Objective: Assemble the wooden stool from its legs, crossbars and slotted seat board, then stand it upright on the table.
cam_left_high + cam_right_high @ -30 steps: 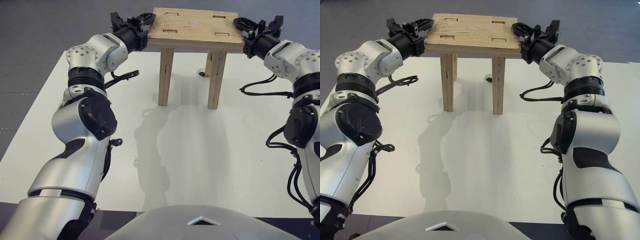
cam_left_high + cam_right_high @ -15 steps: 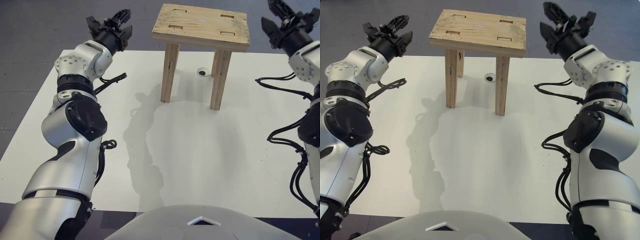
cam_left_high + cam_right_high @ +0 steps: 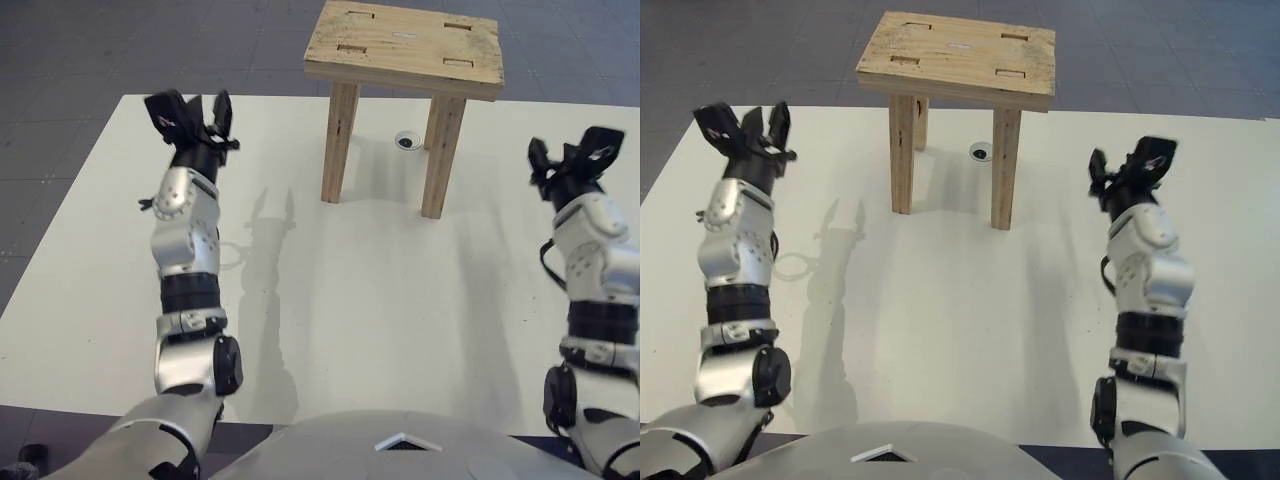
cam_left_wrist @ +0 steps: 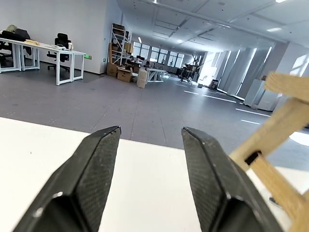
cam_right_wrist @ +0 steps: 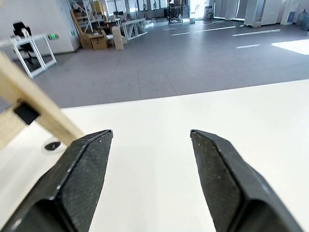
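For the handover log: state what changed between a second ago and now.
A second ago the left hand and right hand were at the two ends of the seat of the stool. Both came away from it, swung outward and drew back toward the robot. They now hang open and empty over the table, one on each side. The stool stayed upright at the table's far side.

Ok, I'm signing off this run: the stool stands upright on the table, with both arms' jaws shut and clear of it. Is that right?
Not quite: the jaws are open, not shut. Each wrist view shows its pair spread wide with bare table between them. The rest holds: the stool stands upright on the table, with both arms' jaws clear of it.
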### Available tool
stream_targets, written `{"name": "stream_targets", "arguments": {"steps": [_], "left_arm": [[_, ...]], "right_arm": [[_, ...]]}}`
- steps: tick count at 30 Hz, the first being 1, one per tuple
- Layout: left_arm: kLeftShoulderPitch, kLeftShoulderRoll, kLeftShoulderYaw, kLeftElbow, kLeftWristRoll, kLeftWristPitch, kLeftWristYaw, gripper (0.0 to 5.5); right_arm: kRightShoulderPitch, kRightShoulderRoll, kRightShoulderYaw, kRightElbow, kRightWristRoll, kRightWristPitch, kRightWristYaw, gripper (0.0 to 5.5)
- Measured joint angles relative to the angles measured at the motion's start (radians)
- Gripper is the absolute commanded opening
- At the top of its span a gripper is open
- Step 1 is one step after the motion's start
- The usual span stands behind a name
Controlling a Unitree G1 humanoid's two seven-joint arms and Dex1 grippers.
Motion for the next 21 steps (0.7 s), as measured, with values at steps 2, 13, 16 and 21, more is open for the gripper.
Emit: {"name": "stream_targets", "arguments": {"steps": [2,13,16,21], "left_arm": [[0.147,-0.05,-0.082,-0.147,0.067,-0.005,0.034,2.34],[0.248,-0.116,-0.189,-0.322,0.165,0.005,0.078,2.34],[0.246,-0.11,-0.189,-0.325,0.167,0.013,0.07,2.34],[0.19,-0.078,-0.187,-0.304,0.167,0.041,0.033,2.34]], "right_arm": [[0.161,0.071,0.103,-0.198,-0.103,-0.003,-0.078,2.97],[0.195,0.15,0.183,-0.397,-0.242,0.048,-0.086,2.97],[0.218,0.175,0.181,-0.41,-0.269,0.048,-0.089,2.97],[0.275,0.237,0.187,-0.438,-0.316,0.046,-0.126,2.97]]}}
